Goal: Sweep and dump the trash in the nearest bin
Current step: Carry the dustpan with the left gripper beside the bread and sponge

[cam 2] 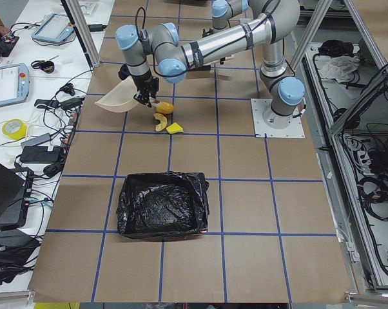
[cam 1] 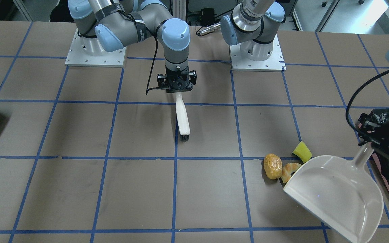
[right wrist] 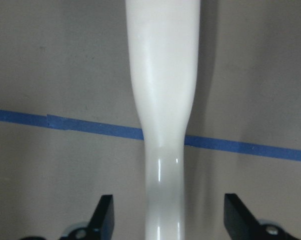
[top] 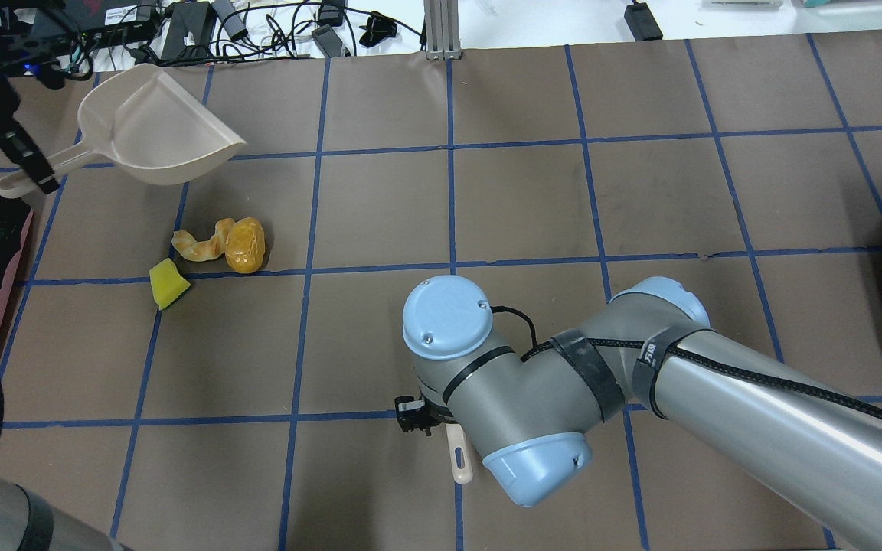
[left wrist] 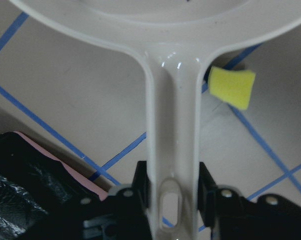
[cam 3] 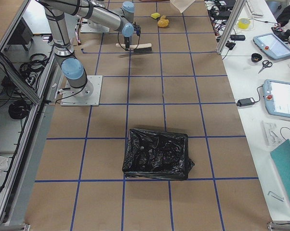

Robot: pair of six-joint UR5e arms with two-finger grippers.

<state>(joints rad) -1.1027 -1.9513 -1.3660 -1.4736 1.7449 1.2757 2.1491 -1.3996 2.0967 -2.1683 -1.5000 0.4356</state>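
Yellow sponge wedge [cam 1: 302, 151], bread roll [cam 1: 272, 166] & croissant [cam 1: 290, 171] lie clustered on table [cam 1: 79, 189], roll touching croissant, near dustpan [cam 1: 333, 195] mouth; pink-sided bin [top: 3, 272] by its handle; L gripper [left wrist: 173, 185] fingers [left wrist: 140, 182] pinch dustpan handle; R gripper [right wrist: 170, 220] fingers [right wrist: 103, 215] spread either side of brush [cam 1: 183, 118] handle, not touching.

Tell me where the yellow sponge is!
In the overhead view the yellow sponge lies on the left side of the table at a crossing of blue tape lines, just below the croissant and bread roll, with the pink-sided bin further left.
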